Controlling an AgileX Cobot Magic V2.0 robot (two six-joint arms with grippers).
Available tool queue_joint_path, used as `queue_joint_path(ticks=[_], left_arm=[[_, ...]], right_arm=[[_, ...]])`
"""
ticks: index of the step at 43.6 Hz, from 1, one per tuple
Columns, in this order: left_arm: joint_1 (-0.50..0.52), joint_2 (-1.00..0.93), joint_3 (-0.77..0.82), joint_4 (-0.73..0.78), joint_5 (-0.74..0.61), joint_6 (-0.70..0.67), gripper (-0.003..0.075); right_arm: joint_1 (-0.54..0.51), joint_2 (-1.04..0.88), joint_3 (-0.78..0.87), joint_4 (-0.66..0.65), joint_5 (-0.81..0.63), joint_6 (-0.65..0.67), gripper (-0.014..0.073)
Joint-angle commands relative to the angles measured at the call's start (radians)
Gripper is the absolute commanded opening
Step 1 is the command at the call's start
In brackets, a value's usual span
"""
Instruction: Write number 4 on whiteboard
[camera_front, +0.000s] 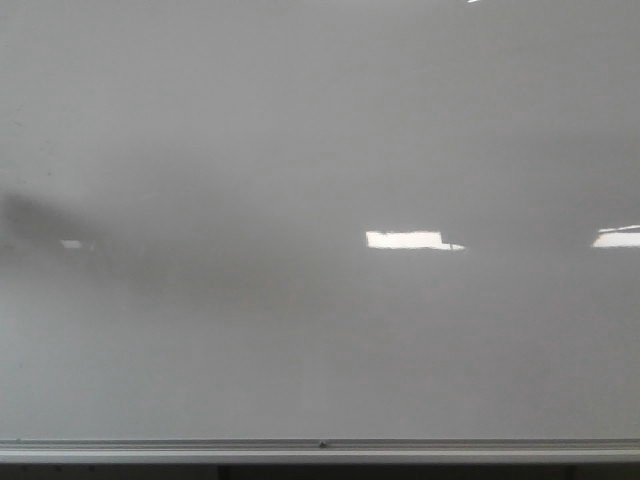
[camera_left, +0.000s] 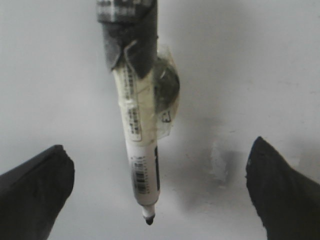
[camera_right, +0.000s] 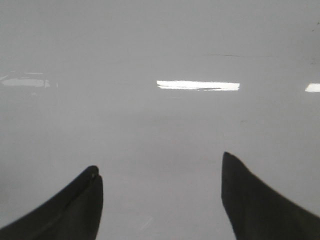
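A large glossy pale grey-white whiteboard (camera_front: 300, 130) fills the front view, facing the robot. A silver metal bottom rail (camera_front: 320, 447) runs along its lower edge. Bright rectangular light reflections (camera_front: 405, 239) sit right of the middle, with another at the far right edge. A soft dark shadow (camera_front: 30, 220) smudges the left side. No marker strokes show on the board in this view, so the number 4 is not yet written.

In the left wrist view, the left gripper (camera_left: 160, 192) has its two black fingers (camera_left: 35, 192) spread wide, gripping nothing between them. A white marker pen with a black tip (camera_left: 140, 165) lies loose between the open fingers, wrapped in dark and clear tape (camera_left: 131, 35); its tip points toward the board.

In the right wrist view, the right gripper (camera_right: 162, 200) faces the bare board, its black fingers (camera_right: 260, 205) spread apart and empty.
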Motion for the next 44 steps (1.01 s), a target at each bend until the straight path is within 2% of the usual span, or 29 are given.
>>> queue_joint_path(ticks=[1,8,13,17,30,31,38,44], left_arm=[[0.000,0.001,-0.029,0.000,-0.120,-0.007,0.0657],[0.000,0.023,-0.029,0.000,-0.159,-0.007,0.0651],[0.000,0.023,-0.029,0.000,-0.163,-0.007,0.0584],[0.000,0.023,-0.029,0.000,-0.163,-0.007,0.0465],[0.000,0.023,-0.029,0.000,-0.163,-0.007,-0.0004],[0.000,0.023,-0.029,0.002,-0.159,-0.007,-0.0020],[0.000,0.010,-0.034,0.016,-0.083,-0.007,-0.0020],[-0.026,-0.033,-0.079,0.075,0.142,-0.007,-0.0020]], right_arm=[[-0.003,0.016,-0.036,0.003,-0.056,0.003,0.0525],[-0.003,0.016,-0.036,0.003,-0.039,0.003,0.0525],[-0.003,0.016,-0.036,0.003,-0.041,0.003,0.0525],[-0.003,0.016,-0.036,0.003,-0.041,0.003,0.0525],[-0.003,0.016,-0.036,0.003,-0.045,0.003,0.0525],[-0.003,0.016,-0.036,0.003,-0.045,0.003,0.0525],[-0.003,0.016,-0.036,0.003,-0.045,0.003,0.0525],[-0.003,0.016,-0.036,0.003,-0.045,0.003,0.0525]])
